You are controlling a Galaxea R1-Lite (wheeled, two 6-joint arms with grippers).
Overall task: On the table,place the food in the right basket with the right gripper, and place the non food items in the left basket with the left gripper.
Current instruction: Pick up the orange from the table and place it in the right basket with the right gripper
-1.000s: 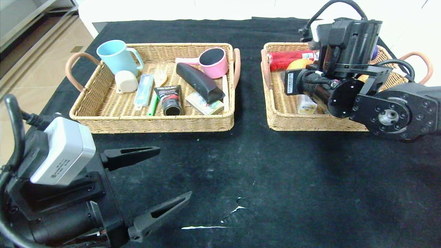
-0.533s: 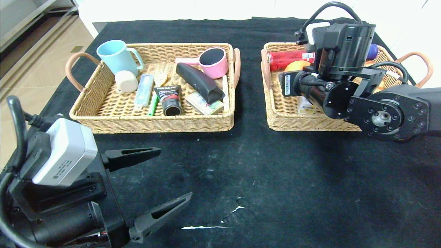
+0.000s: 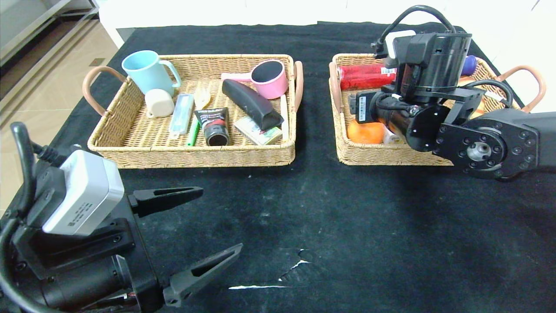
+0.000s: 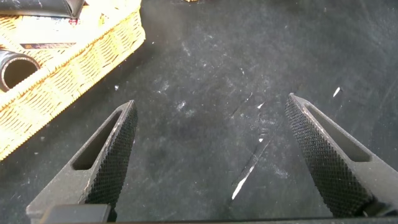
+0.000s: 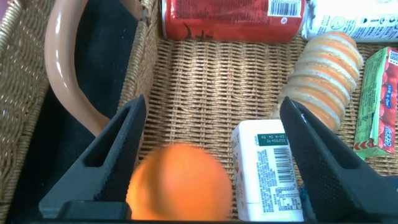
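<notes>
the left gripper (image 3: 197, 232) hangs nearest, low over the bare black surface (image 3: 330, 226), its jaws spread wide and empty, parked near a small white tear in the cloth (image 3: 278, 278).

farther off, the left basket (image 3: 195, 154) holds the black tube with a red band (image 3: 213, 126), the black soft case (image 3: 252, 104) and a green-handled fork (image 3: 193, 130) among cups and packets.

across the gap, the right gripper (image 5: 214, 155) hovers over the right basket (image 3: 382, 157), jaws wide apart and holding nothing; the orange (image 5: 180, 183) lies loose between them beside the white carton (image 5: 267, 168), inside the near left corner.

the orange looks free to roll, so a low or sideways pull-out could clip it or the carton and knock one against the wall.

readable writing is scarce: barcodes show on the carton and the red can (image 5: 233, 18); other print is too small.
</notes>
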